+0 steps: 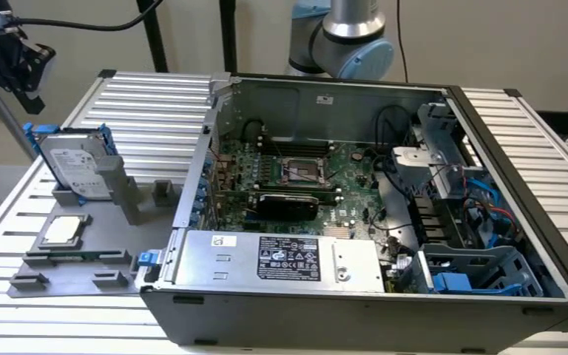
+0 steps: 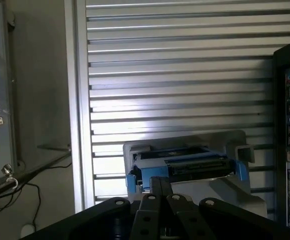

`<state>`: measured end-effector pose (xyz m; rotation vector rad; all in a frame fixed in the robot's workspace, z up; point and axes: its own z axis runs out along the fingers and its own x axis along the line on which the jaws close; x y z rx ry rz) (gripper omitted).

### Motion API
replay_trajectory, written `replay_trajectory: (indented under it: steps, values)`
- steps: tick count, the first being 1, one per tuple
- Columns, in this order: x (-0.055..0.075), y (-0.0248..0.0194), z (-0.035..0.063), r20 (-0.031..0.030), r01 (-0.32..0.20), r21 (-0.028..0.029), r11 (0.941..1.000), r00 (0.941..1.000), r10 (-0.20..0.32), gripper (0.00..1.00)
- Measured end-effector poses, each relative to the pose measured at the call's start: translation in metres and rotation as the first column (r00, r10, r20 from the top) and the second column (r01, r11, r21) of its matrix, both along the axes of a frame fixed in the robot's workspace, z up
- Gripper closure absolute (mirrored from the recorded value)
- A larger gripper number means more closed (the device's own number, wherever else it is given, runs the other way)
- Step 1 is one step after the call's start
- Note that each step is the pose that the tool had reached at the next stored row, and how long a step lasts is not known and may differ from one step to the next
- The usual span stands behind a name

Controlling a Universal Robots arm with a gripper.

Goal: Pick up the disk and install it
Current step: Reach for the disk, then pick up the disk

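The disk (image 1: 72,166) is a silver-grey drive with a white label in a bright blue frame. It stands on edge in a grey holder (image 1: 116,188) at the exterior view's left. My gripper (image 1: 12,63) hangs high above and behind it, well apart from it. In the wrist view the disk (image 2: 185,162) appears edge-on just beyond my gripper (image 2: 160,184), whose two fingers are pressed together with nothing between them.
An open computer case (image 1: 521,185) fills the middle and right of the ribbed metal table (image 1: 146,96), showing a motherboard (image 1: 294,174), a grey power supply (image 1: 284,259) and blue drive bays (image 1: 472,274). A small square silver chip (image 1: 62,229) lies on the grey fixture plate (image 1: 67,285).
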<state>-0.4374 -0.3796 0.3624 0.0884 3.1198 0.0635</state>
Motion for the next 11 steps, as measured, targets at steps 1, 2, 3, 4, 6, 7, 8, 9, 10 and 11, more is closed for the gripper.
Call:
replay_trajectory:
  steps: [1,2,3,4,6,7,8,9,10,11]
  values:
    - [0.0,0.0,0.0,-0.0001,0.0,0.0,1.0,1.0,0.0,1.0]
    - [0.0,0.0,0.0,-0.0001,0.0,0.0,1.0,1.0,0.0,1.0]
    - [0.0,0.0,0.0,0.0,0.0,0.0,1.0,1.0,0.0,1.0]
    - [0.0,0.0,0.0,-0.0001,0.0,0.0,1.0,1.0,0.0,1.0]
    - [0.0,0.0,0.0,0.0,0.0,0.0,1.0,1.0,0.0,1.0]
    - [0.0,0.0,0.0,0.0,0.0,0.0,1.0,1.0,0.0,1.0]
    - [0.0,0.0,0.0,0.0,0.0,0.0,1.0,1.0,0.0,1.0]
    - [0.0,0.0,0.0,-0.0001,0.0,0.0,1.0,1.0,0.0,1.0]
    - [0.0,0.0,0.0,0.0,0.0,0.0,1.0,1.0,0.0,1.0]
    - [0.0,0.0,0.0,-0.0001,-0.005,-0.0001,1.0,1.0,0.005,1.0]
